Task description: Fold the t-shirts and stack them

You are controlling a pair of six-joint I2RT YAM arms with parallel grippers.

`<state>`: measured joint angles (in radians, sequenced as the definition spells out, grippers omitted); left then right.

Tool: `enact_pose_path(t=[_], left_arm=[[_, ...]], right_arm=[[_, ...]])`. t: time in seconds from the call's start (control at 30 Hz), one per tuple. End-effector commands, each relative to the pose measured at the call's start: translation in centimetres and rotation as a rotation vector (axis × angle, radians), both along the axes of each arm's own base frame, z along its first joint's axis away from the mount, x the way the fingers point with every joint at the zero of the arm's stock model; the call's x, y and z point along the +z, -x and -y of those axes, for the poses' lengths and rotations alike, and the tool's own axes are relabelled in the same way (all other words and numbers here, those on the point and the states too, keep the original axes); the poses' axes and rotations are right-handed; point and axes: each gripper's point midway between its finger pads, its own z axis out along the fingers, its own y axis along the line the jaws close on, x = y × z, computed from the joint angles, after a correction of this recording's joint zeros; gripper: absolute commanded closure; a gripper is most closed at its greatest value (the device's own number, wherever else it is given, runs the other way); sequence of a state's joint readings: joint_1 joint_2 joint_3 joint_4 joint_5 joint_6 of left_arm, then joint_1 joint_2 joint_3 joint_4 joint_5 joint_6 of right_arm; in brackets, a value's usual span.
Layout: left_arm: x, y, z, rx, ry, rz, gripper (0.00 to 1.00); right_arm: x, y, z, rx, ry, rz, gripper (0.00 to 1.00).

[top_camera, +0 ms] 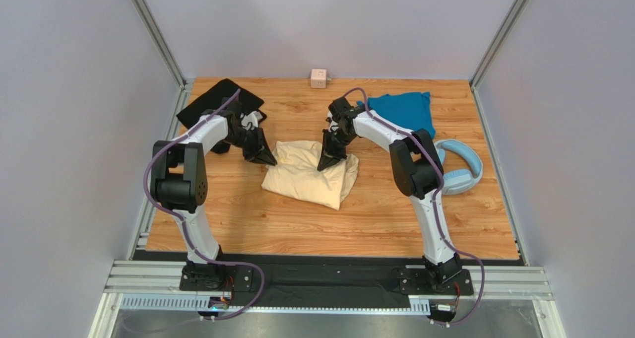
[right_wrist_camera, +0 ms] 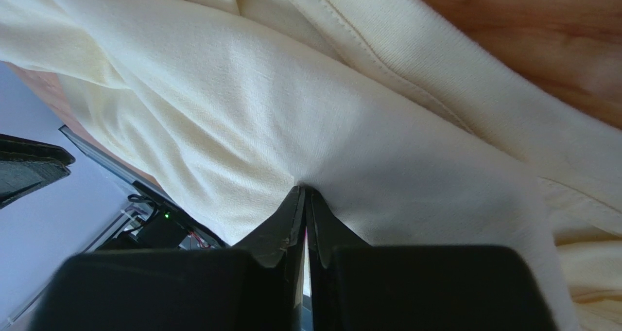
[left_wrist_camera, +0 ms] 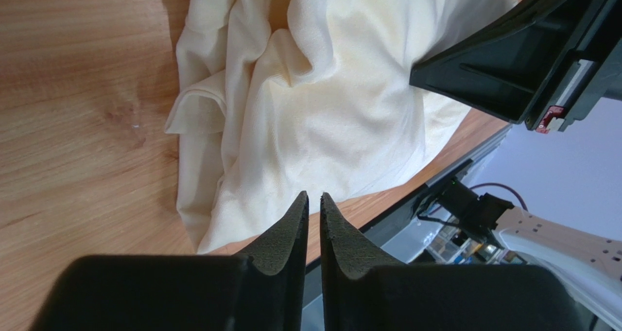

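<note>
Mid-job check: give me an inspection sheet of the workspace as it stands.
Surface: wooden table, no damage seen.
Job's things: cream shirt bunched mid-table; teal shirt far right; black shirt far left; none stacked.
Clutter: pink cube at far edge; light-blue headphones at right.
Grippers: left gripper nearly closed at cream shirt's edge, hold unclear; right gripper pinching cream shirt.
Cables: purple cables along both arms.
Surroundings: grey walls, metal rail at near edge.
</note>
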<state>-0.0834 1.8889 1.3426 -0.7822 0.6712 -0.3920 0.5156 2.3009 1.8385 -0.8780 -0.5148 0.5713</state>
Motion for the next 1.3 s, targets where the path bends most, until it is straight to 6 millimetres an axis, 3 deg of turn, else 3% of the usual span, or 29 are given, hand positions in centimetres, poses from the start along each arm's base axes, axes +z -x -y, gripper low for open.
enact_pose_path(t=[0.0,0.07,0.23,0.4,0.43,0.6,0.73,1.03,1.27], left_arm=[[-0.8,1.7,1.4,-0.062,0.03,-0.011,0.86],[-2.1,3.4,2.2,-0.093,0.016,-0.052,0.87],[-5.4,6.5,2.0,-0.053,-0.047,-0.148,0.92],[-6.5,7.9,1.3,-0.032,-0.084,-0.175,0.93],[-6.5,7.9,1.2,-0.039,-0.088,-0.174,0.93],[-5.9,7.4,1.2,-0.044,-0.093,-0.159,0.93],[-5.6,6.6,1.3,-0.031,-0.092,-0.149,0.93],[-5.7,6.4,1.1,-0.009,-0.117,-0.162,0.94],[-5.7,7.1,0.7,-0.022,-0.141,-0.188,0.95]], right_arm=[[-2.2,0.9,1.0,-0.007,0.063,-0.05,0.95],[-2.8,1.0,1.0,-0.016,0.07,-0.062,0.96],[-3.2,0.8,1.1,-0.05,0.075,-0.069,0.99],[-2.5,0.1,1.4,-0.079,0.054,-0.057,0.99],[-1.7,-0.2,1.1,-0.068,0.022,-0.043,0.99],[7.0,-3.7,-1.8,0.004,-0.076,0.224,0.95],[8.5,-4.7,-4.6,0.0,-0.194,0.179,0.94],[5.7,-4.7,-8.4,0.018,-0.262,0.124,0.93],[-0.5,-3.5,-10.3,0.024,-0.247,0.044,0.96]])
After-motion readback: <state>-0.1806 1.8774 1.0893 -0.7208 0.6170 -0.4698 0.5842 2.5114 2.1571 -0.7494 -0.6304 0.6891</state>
